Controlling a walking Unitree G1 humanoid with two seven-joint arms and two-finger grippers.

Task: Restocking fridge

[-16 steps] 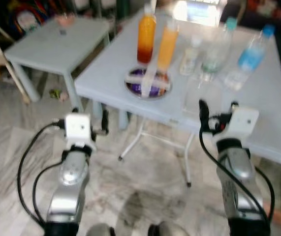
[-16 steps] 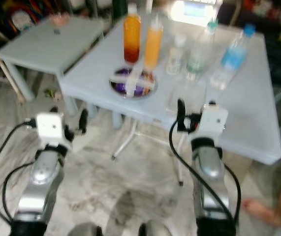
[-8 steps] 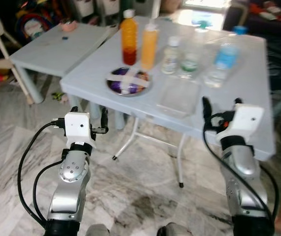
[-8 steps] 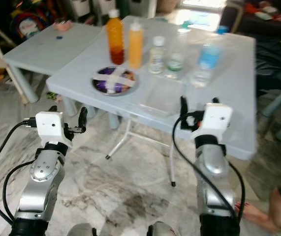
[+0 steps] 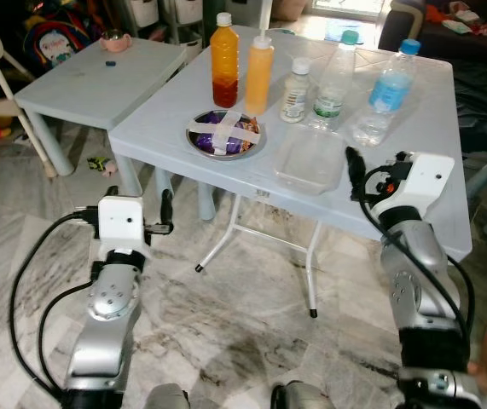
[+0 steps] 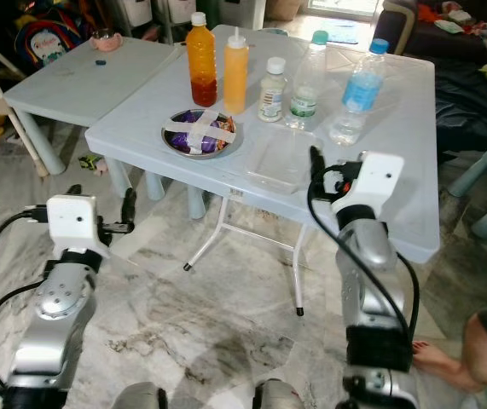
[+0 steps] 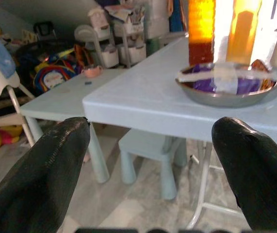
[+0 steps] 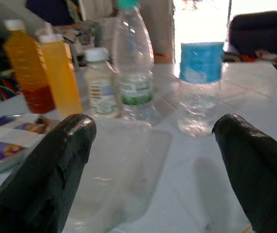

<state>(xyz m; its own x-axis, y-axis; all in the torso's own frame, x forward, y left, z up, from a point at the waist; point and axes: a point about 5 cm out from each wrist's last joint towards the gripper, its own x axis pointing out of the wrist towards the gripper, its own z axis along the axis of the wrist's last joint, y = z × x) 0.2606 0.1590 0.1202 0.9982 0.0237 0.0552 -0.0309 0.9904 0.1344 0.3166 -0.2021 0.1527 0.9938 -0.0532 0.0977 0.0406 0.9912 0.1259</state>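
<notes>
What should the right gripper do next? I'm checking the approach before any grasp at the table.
Probably ease the right gripper forward toward the blue-label water bottle. Its fingers are open and empty at the table's near edge, with the clear container just ahead and the bottle standing beyond it.

A home: marble floor (image 5: 252, 315), children's table (image 5: 98, 81), toys (image 5: 51, 38).

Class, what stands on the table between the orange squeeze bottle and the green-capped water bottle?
A small white-capped bottle stands between the squeeze bottle and the water bottle; both eye views show it.
</notes>
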